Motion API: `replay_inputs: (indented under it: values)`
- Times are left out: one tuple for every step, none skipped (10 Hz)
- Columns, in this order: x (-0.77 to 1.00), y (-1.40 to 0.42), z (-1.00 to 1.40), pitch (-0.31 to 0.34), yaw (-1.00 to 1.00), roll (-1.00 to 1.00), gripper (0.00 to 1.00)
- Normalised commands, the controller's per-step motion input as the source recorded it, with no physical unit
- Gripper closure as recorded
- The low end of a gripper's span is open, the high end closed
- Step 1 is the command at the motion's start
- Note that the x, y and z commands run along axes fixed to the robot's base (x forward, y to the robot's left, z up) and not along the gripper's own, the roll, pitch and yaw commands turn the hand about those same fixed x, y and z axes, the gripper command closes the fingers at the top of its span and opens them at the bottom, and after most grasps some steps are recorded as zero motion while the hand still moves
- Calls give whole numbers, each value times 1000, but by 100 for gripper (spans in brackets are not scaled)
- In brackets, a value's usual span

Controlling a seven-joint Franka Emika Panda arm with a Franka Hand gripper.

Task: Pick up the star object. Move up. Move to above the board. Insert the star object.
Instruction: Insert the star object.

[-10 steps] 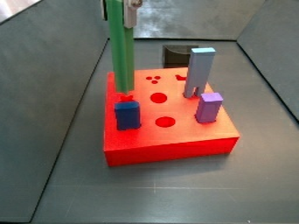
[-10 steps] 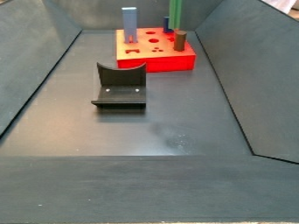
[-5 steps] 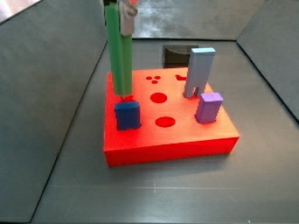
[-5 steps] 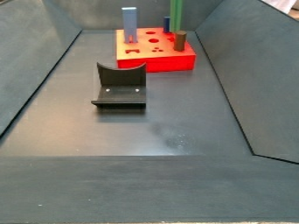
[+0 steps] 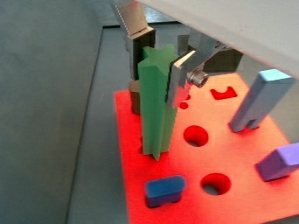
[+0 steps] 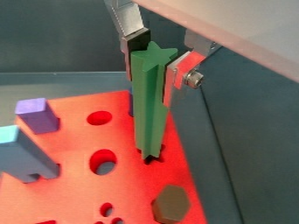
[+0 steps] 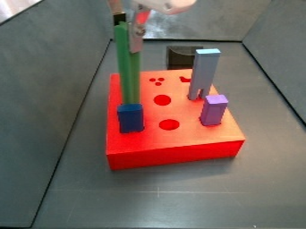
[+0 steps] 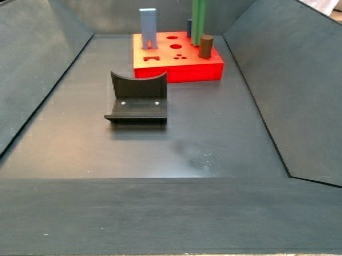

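The star object (image 7: 122, 67), a tall thin green ridged rod, stands upright on the red board (image 7: 180, 148) near its far left corner, with its foot at a hole. My gripper (image 7: 127, 31) is over the board, and its jaws are shut on the rod's top. Both wrist views show the silver fingers (image 5: 181, 66) pressed on either side of the star-shaped top (image 6: 149, 61). The rod's foot meets the board (image 5: 233, 140) at a hole. In a side view the rod (image 8: 199, 15) rises over the board (image 8: 187, 70), and the gripper is cut off there.
On the board stand a tall grey-blue block (image 7: 205, 72), a purple block (image 7: 214, 109), a blue block (image 7: 129, 116) and a short brown hexagonal prism (image 8: 206, 44). Several holes are open. The fixture (image 8: 138, 98) stands on the floor beside the board. Grey walls enclose the floor.
My gripper and the green rod have moved straight down. The rod's top now sits lower in the side view and its foot has come down to the board's top.
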Motion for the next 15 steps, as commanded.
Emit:
replay_inputs:
  values:
    - [0,0,-14,-3,0,0,100]
    - [0,0,-83,0,0,0,100]
    - [0,0,-143,-27,0,0,100]
    - [0,0,-151,-31,0,0,100]
    - [0,0,-91,-21,0,0,100]
    - [0,0,-51,-24,0,0,100]
    - [0,0,-69,-39,0,0,100]
    - [0,0,-106,-26,0,0,100]
    - [-11,0,-131,-19,0,0,100]
    - [0,0,-114,-26,0,0,100]
    - [0,0,-111,-34,0,0,100]
    - [0,0,-103,-20,0,0,100]
    - [-14,0,-106,-4,0,0,100]
    - [-54,0,-106,0,0,0,100]
    - [0,0,-91,0,3,0,100]
